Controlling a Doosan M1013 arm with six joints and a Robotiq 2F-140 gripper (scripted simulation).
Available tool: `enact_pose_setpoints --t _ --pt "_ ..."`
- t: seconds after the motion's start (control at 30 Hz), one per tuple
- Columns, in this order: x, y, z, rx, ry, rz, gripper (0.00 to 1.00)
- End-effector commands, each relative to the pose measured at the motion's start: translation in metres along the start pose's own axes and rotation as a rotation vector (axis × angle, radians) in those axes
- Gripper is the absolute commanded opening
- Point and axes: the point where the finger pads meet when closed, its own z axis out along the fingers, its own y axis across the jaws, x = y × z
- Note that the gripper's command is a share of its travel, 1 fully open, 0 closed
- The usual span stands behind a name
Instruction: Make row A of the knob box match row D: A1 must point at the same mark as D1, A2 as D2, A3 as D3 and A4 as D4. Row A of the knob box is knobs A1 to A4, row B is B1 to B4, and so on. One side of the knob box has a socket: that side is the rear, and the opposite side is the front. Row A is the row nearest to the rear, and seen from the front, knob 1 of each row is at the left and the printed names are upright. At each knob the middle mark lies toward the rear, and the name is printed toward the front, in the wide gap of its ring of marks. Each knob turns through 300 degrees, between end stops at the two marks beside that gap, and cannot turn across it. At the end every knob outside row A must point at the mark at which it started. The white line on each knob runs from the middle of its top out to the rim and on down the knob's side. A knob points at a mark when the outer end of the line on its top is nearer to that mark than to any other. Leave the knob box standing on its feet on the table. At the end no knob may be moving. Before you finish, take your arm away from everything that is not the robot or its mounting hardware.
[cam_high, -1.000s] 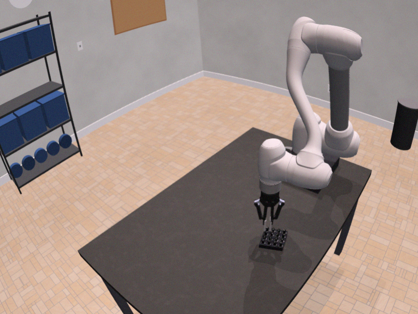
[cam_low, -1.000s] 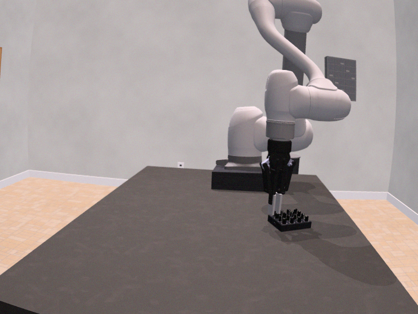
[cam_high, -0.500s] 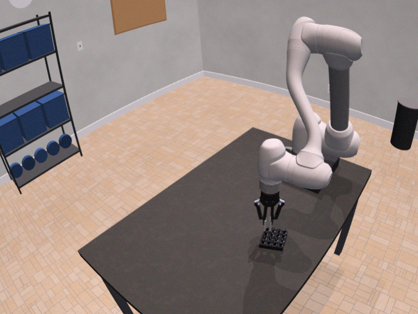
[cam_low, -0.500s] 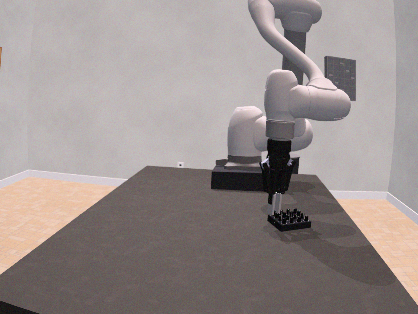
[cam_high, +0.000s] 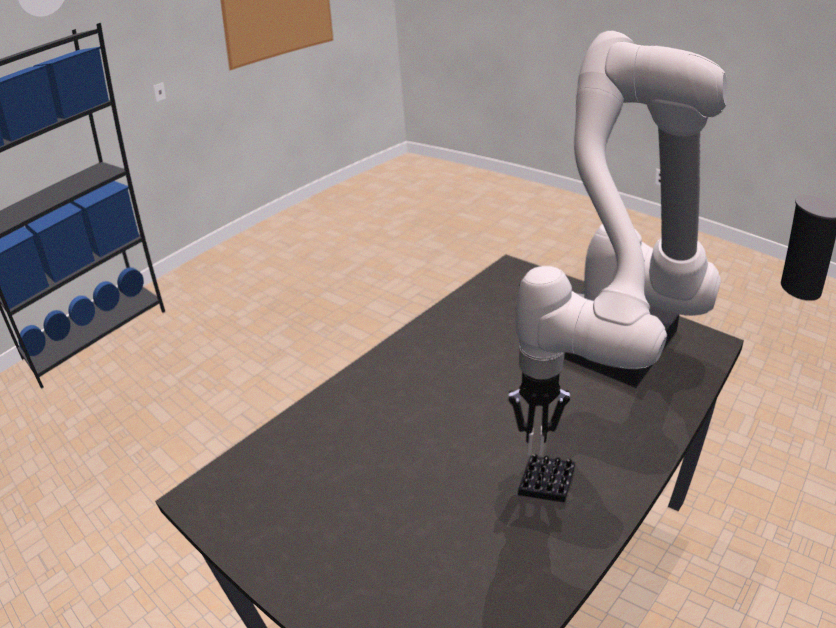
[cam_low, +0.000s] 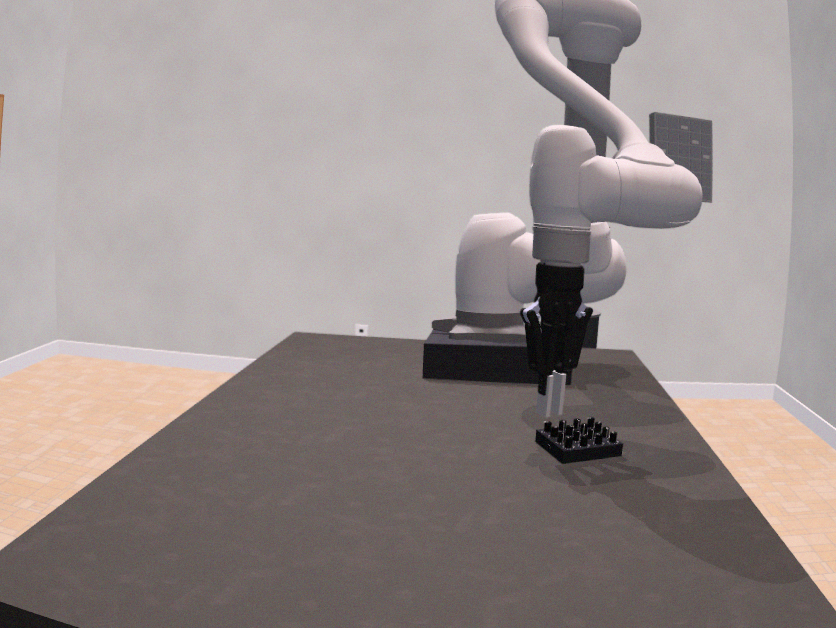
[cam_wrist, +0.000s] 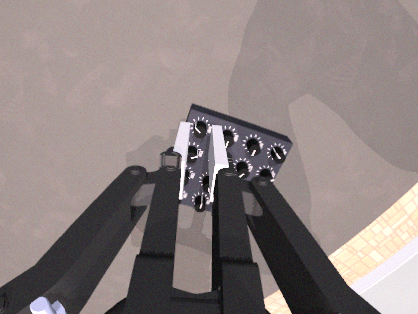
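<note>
High corner view, low table-end view (both distant), wrist close-up.

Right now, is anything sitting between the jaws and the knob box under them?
Nothing visible does. The jaws hang just above one corner of the knob box, a narrow gap apart and holding nothing. Only open air separates them from the knobs below. The neighbouring knobs stand close together, so they crowd any descent.

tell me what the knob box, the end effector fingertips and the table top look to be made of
Knob box: likely matte black plastic, uniformly dark with white marks.
End effector fingertips: pale grey, flat and bright, perhaps metal or hard plastic.
Table top: dark brown, dull and faintly mottled, maybe laminate; no clear shine.
</note>
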Motion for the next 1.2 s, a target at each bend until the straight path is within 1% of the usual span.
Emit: enact_pose_setpoints --t 0.0,0.17,0.63,0.67,0.8,0.93,1.0,1.17 --pt "0.000 0.000 -0.007 0.000 0.000 0.000 0.12" --pt "0.000 0.000 -0.015 0.000 0.000 0.000 0.12" --pt "0.000 0.000 -0.015 0.000 0.000 0.000 0.12" --pt "0.000 0.000 -0.015 0.000 0.000 0.000 1.00" --pt "0.000 0.000 -0.018 0.000 0.000 0.000 1.00" --pt "0.000 0.000 -0.030 0.000 0.000 0.000 1.00" --pt "0.000 0.000 -0.030 0.000 0.000 0.000 1.00" --pt "0.000 0.000 -0.055 0.000 0.000 0.000 1.00"
